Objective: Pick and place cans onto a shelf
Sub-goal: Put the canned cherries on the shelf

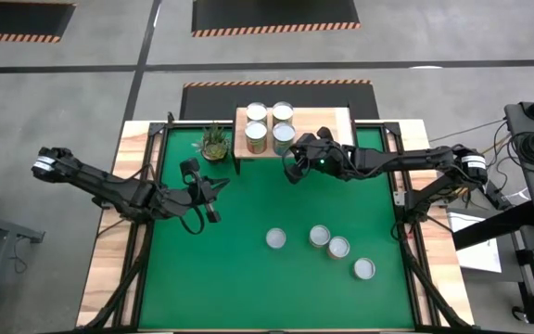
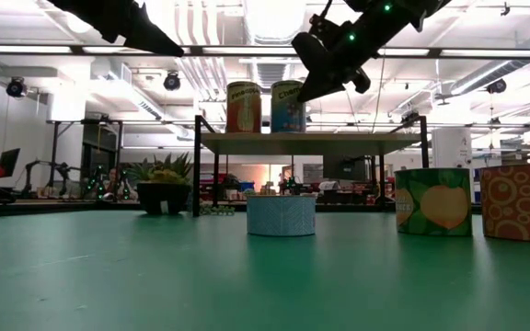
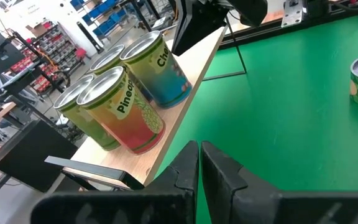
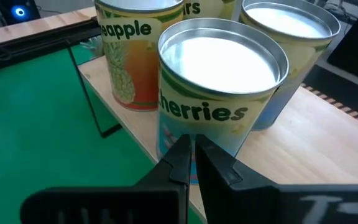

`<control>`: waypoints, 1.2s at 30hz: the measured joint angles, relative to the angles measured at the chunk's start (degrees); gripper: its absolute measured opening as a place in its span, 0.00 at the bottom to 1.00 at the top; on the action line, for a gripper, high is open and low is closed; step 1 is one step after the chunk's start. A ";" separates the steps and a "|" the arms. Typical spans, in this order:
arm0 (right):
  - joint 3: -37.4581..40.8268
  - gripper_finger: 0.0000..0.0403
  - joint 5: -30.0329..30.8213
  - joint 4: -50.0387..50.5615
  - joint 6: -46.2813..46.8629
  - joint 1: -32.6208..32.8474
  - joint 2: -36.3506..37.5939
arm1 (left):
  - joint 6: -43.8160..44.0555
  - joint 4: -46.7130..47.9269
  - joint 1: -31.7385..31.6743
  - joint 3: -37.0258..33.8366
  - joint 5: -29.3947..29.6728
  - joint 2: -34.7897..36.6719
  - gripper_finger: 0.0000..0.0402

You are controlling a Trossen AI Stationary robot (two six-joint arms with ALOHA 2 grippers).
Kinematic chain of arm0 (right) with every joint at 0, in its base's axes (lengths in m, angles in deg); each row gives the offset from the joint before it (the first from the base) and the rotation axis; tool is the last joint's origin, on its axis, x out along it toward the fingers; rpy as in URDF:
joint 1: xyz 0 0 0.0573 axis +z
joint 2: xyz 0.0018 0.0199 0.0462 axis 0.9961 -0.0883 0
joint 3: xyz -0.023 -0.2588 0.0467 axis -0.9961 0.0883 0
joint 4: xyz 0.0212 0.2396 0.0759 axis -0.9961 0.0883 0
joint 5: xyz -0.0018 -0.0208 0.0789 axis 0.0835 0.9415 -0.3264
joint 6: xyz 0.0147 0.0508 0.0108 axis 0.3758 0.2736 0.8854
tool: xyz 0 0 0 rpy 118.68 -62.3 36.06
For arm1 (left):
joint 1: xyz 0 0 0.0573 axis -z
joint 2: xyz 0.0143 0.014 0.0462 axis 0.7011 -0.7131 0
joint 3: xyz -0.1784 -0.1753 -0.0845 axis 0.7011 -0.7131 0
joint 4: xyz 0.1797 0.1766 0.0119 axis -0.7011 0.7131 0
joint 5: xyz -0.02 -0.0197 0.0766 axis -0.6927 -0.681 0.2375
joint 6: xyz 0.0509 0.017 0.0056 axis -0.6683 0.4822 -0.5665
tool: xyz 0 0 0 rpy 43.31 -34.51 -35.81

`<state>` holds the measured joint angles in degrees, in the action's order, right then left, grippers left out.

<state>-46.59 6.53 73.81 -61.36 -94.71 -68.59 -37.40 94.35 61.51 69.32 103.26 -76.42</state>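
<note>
Four cans (image 1: 269,126) stand on the shelf (image 1: 341,125) in a tight two-by-two block at its left end, packed close, I judge, so that the bare right half stays free for the rest. Four more cans (image 1: 327,247) wait on the green surface (image 1: 248,278) toward its right front: one (image 1: 276,239) alone, two touching each other, and one (image 1: 363,269) nearest the front edge.

The right hand (image 1: 297,160) hangs just off the shelf's front edge, beside the front-right can (image 4: 219,81) of the block. In its wrist view the two fingers (image 4: 185,165) are pressed together with nothing between them, and that can sits upright on the board just beyond the tips, not gripped. The loose cans lie well apart from this hand, toward the front; it must travel there for the next one.

The left hand (image 1: 204,193) hovers over the left part of the surface, in front of the plant (image 1: 214,141), its fingers (image 3: 219,171) likewise closed and empty. From there it looks across at the shelved cans from the side, likely parked clear of the right arm's path.
</note>
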 joint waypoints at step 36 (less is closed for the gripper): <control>0.00 0.03 3.97 0.41 -1.51 -2.62 1.27 | -0.20 -0.22 0.01 0.00 -0.01 -0.01 0.00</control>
<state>-46.59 10.50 74.23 -62.86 -97.34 -67.33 -37.60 94.14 61.51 69.32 103.25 -76.43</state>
